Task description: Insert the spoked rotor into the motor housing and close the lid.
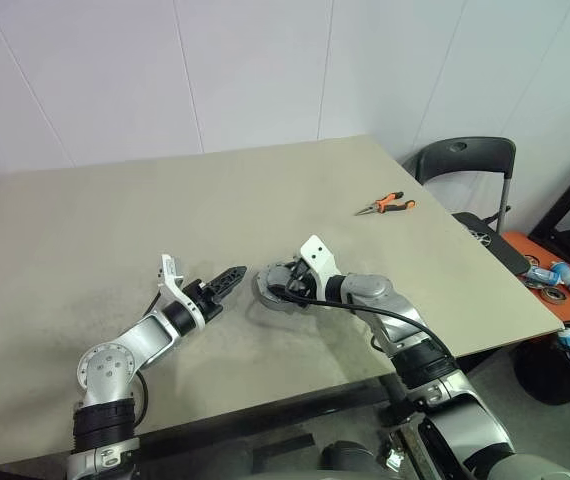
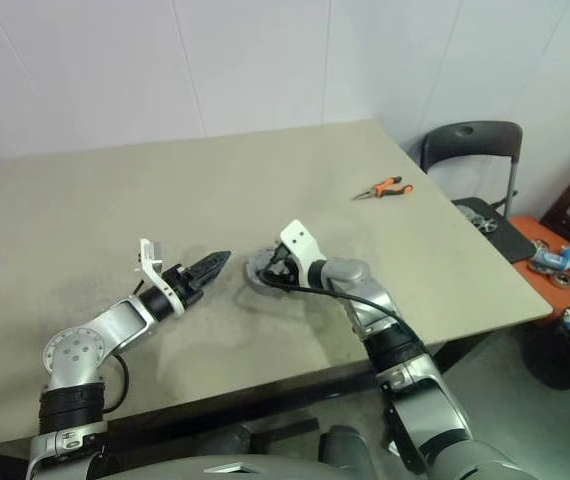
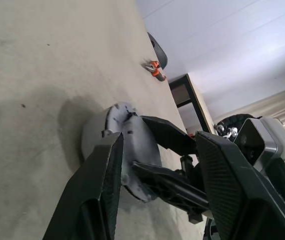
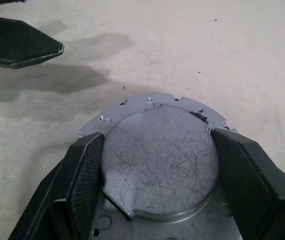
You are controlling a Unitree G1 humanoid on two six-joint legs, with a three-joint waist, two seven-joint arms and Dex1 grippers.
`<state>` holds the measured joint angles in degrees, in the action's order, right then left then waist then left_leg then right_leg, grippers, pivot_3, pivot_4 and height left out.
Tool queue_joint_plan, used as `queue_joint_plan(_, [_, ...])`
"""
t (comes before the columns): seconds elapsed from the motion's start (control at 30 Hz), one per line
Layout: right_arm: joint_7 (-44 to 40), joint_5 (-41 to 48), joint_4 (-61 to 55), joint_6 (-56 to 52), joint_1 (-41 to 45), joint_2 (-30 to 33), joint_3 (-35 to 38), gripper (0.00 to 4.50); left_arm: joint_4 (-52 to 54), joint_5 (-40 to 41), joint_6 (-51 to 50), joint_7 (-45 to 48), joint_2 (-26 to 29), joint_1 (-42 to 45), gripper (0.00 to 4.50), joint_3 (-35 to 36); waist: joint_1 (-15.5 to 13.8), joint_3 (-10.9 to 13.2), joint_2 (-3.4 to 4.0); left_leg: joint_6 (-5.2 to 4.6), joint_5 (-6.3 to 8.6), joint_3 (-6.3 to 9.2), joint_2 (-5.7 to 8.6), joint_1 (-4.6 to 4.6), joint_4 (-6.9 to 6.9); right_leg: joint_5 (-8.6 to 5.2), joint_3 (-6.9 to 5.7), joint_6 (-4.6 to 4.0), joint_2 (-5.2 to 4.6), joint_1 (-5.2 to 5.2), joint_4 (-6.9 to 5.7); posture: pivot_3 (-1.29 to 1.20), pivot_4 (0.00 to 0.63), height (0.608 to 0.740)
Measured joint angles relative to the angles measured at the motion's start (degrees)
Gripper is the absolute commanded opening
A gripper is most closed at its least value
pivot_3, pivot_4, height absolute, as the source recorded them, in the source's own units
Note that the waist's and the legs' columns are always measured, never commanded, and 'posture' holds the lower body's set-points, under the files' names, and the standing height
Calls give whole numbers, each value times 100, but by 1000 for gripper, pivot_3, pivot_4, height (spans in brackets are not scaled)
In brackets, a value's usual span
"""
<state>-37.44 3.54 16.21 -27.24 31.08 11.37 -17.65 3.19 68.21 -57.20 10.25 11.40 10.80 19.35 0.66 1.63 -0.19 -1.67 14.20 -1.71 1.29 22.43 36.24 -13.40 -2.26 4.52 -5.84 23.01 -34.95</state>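
- The right arm reaches forward and inward over the beige table top [image 1: 115, 220], its forearm bent toward the robot's left and the wrist tipped a little downward.
- The right gripper [image 4: 155, 150] has its two black fingers spread wide, one on each side of the round grey metal lid [image 4: 160, 160], pressed against its rim; the pincer grips that cap.
- The lid's scratched flat face looks up at the wrist camera, a notched flange with small holes ringing it; its round axis stands roughly straight up.
- In the head views the lid sits low over the table near its middle, just in front of the right wrist; what lies under it I cannot tell.
- The left arm stretches forward with its elbow low, forearm about level, pointing toward the robot's right.
- The left gripper [image 1: 227, 279] holds nothing; its black fingers stand partly apart, tips aimed at the lid, near but not touching.
- Orange-handled pliers [image 1: 384, 205] lie well apart, toward the table's far right edge.
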Motion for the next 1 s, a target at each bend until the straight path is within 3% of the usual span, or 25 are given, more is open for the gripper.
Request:
queue_joint_plan(0.6, [-128,-107,34,-84,120,77,-100,3046,-45,-51,-10,150,89,-39,2436,-101,5,2,12,1,1,4,-2,1,-9,-10,-8,16,-1,-8,24,0,0,740])
queue_joint_plan(1.0, [-265,1,-55,-272,29,110,15,3046,-1900,-1709,458,1393,-45,1546,2436,-1339,-4,-14,46,1,1,8,-9,3,-20,16,-38,26,-5,-34,88,0,0,740])
